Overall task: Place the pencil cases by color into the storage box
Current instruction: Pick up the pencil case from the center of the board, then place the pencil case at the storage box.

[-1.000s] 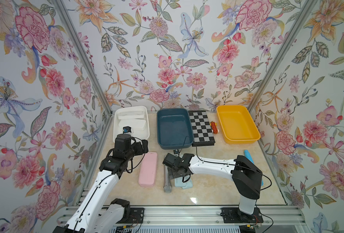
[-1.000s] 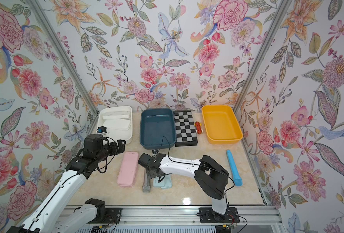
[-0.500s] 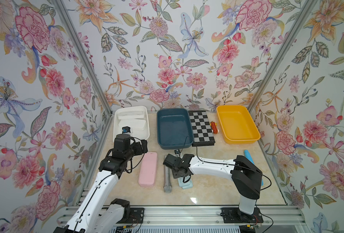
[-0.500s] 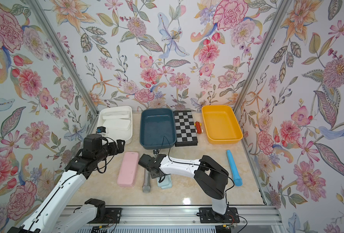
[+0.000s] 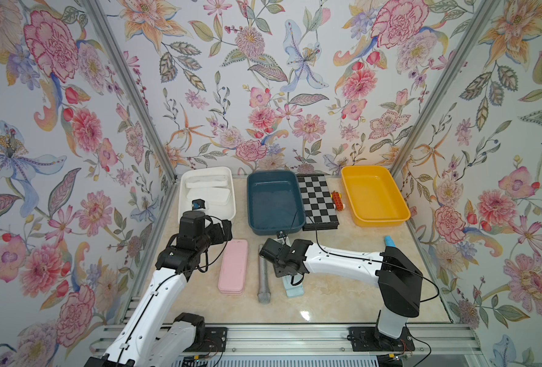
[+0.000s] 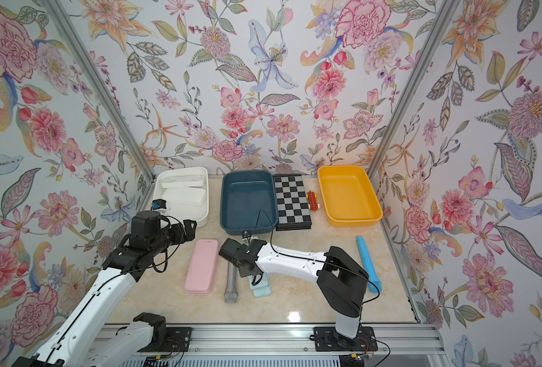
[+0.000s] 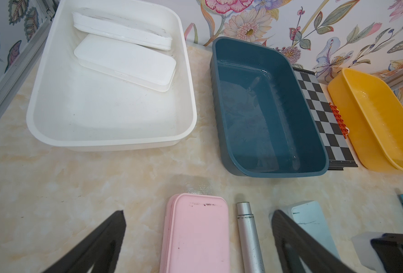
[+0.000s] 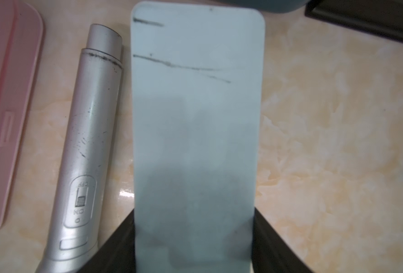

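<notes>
Though the right arm [image 5: 342, 257] hides its own fingers in both top views, the layout is plain. The pale blue case [image 5: 295, 287] pokes out beneath that arm at lower centre, a grey microphone [image 5: 263, 273] lies just beside it on the left, and the pink cases [image 5: 233, 267] sit stacked further left. Along the back of the table [image 5: 342, 295] stand a white bin [image 5: 182, 197] with two white cases [image 5: 210, 197] in it, a dark blue bin [image 5: 249, 206] and a yellow bin [image 5: 381, 220] – neither of those holds a case.

From the left wrist, the left gripper [image 7: 198, 212] is spread wide and empty, framing the end of the pink stack.

From the right wrist, the right gripper [image 8: 194, 210] pinches the pale blue case across its long edges, with most of the case reaching ahead toward the dark blue bin.

My worry is that overhang – smooth plastic held by its edges could pivot or slip on the lift, and its far end could clip the bin's near wall. The finger next to the microphone might also set it rolling into the pink stack. I cannot tell whether a second blue case lies underneath.
</notes>
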Robot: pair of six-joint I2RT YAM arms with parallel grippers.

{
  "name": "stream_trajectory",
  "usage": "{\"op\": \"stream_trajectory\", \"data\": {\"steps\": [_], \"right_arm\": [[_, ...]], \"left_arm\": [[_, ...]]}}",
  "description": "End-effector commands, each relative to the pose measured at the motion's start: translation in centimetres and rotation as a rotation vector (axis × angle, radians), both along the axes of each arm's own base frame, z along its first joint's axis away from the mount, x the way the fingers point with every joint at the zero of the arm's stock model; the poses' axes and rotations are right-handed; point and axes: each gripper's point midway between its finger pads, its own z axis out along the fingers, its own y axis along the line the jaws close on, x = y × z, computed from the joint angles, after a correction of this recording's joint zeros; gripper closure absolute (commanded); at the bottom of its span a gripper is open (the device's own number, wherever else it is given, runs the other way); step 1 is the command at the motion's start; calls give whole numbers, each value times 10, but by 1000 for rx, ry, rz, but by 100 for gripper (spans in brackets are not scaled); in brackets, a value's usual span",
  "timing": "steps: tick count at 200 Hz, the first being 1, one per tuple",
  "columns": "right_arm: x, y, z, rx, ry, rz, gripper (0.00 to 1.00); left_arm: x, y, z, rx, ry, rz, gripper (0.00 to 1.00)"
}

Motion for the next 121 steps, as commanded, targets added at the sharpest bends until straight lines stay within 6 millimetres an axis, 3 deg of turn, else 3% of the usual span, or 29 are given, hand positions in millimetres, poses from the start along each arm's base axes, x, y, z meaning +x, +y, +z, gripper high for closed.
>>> {"op": "stream_trajectory", "data": {"steps": [1, 33, 68, 97, 121], "right_arm": [[30, -25, 55, 10, -112, -33, 46], [74, -70, 89, 36, -173, -112, 46], [135, -132, 109, 66, -232, -247, 46], [187, -186, 119, 78, -273, -378, 45], [216, -220, 119, 93, -294, -466, 44]], "left_arm": [[-1, 2, -11, -3, 32, 4, 2], [-1, -4, -13, -30, 42, -12, 2], [7, -15, -1, -72, 31, -35, 2], [17, -25, -5, -64, 50, -58, 2], [25, -41, -11, -56, 66, -99, 2]]}}
